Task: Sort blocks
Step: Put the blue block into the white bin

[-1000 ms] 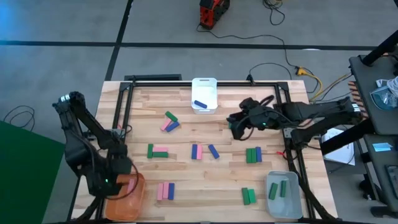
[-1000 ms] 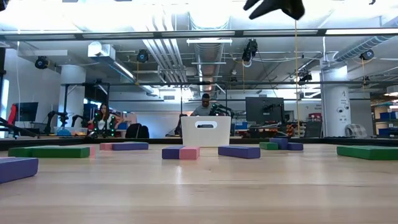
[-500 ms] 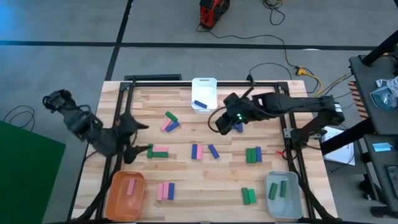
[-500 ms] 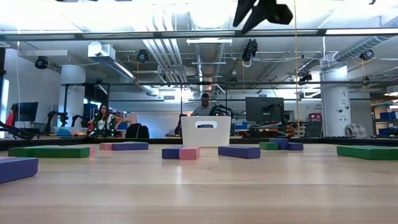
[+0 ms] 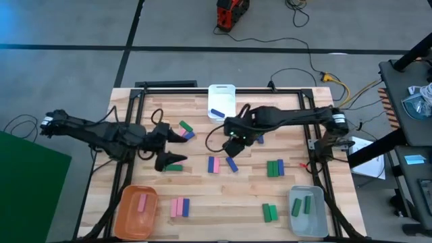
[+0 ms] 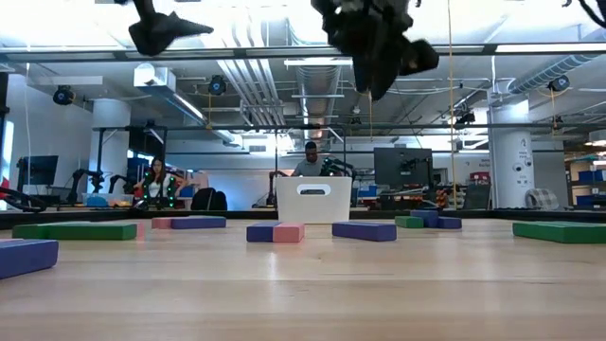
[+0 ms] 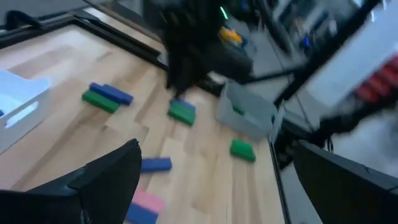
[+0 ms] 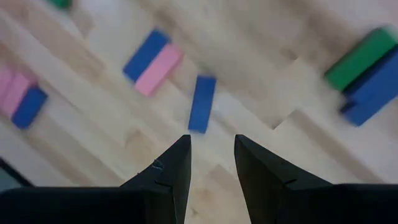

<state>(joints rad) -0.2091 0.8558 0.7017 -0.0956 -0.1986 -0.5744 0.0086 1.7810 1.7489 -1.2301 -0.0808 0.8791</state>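
The right gripper (image 5: 231, 143) hangs above the middle of the table (image 5: 202, 196), its fingers (image 8: 165, 174) set narrowly apart with nothing between them. Just past its tips lies a single blue block (image 8: 201, 103), and beside that a blue-and-pink pair (image 8: 153, 62). The white bin (image 5: 221, 102) stands at the far edge, just beyond this gripper, with one blue block (image 5: 217, 113) inside.

The left gripper (image 5: 172, 147) reaches toward the middle from the white bin's left, its fingers (image 7: 106, 177) spread wide and empty, over two green blocks and a pink one (image 5: 174, 166).

Farther from the white bin, two green blocks (image 5: 275, 167) lie toward the grey bin (image 5: 307, 210), which holds green blocks; another green pair (image 5: 269, 212) lies just beside it. The orange bin (image 5: 138, 209) at the near left corner holds a pink block (image 5: 142, 202), with pink and blue blocks (image 5: 179, 207) beside it.
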